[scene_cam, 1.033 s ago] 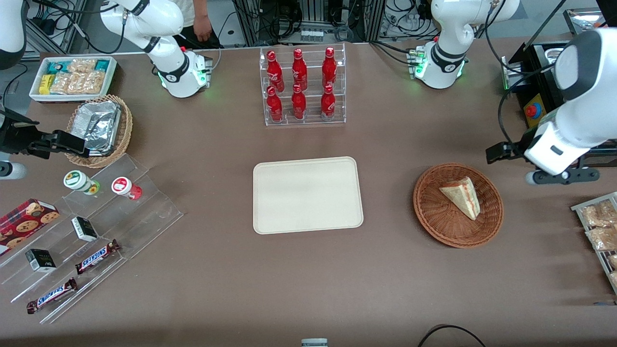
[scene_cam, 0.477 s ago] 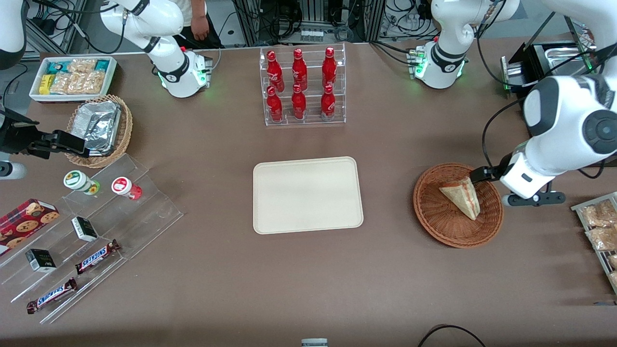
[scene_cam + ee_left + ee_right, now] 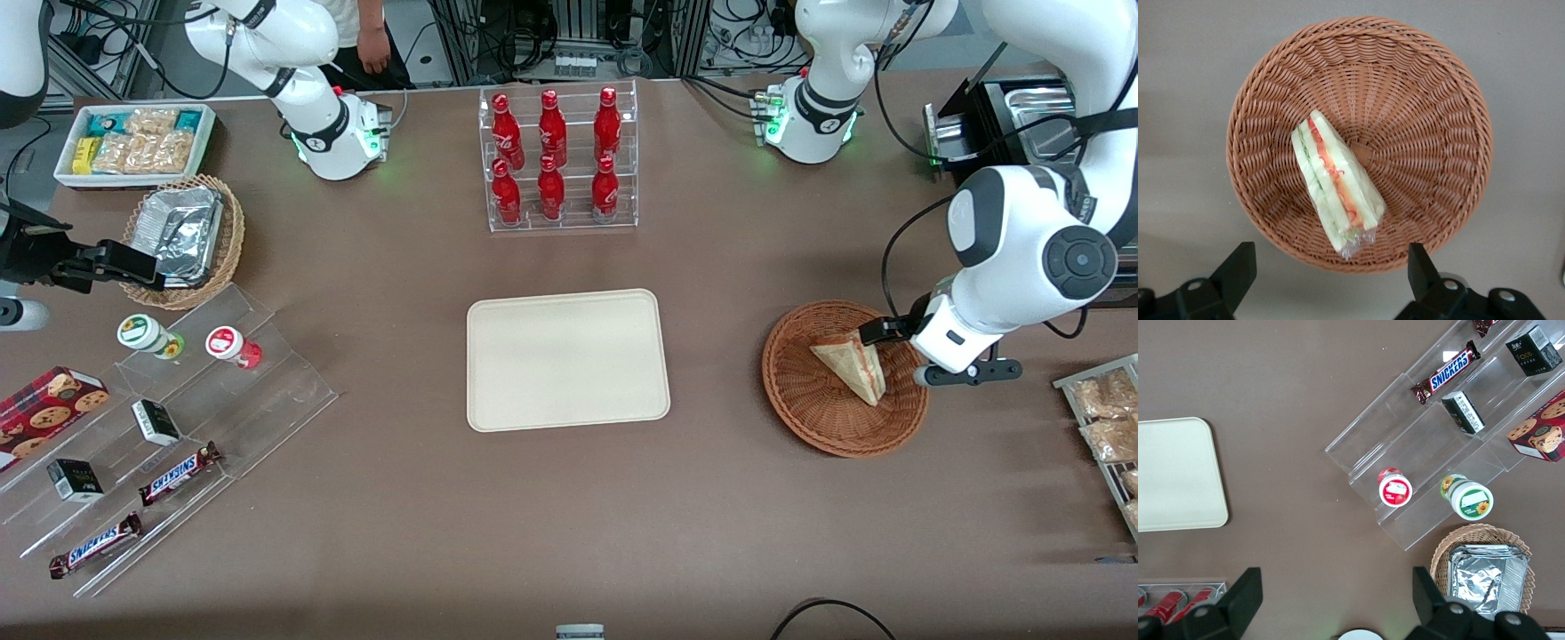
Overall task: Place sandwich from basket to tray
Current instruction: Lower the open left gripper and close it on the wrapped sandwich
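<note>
The sandwich (image 3: 852,364) lies in the reddish-brown basket (image 3: 805,404), filling edge up, wrapped in clear film. The pincer (image 3: 1328,273) hangs above the basket's rim, its fingers (image 3: 1238,267) spread wide and released, nothing between them. On the counter (image 3: 711,524), the cream tray (image 3: 566,359) sits at the basket's nine o'clock, well apart.
</note>
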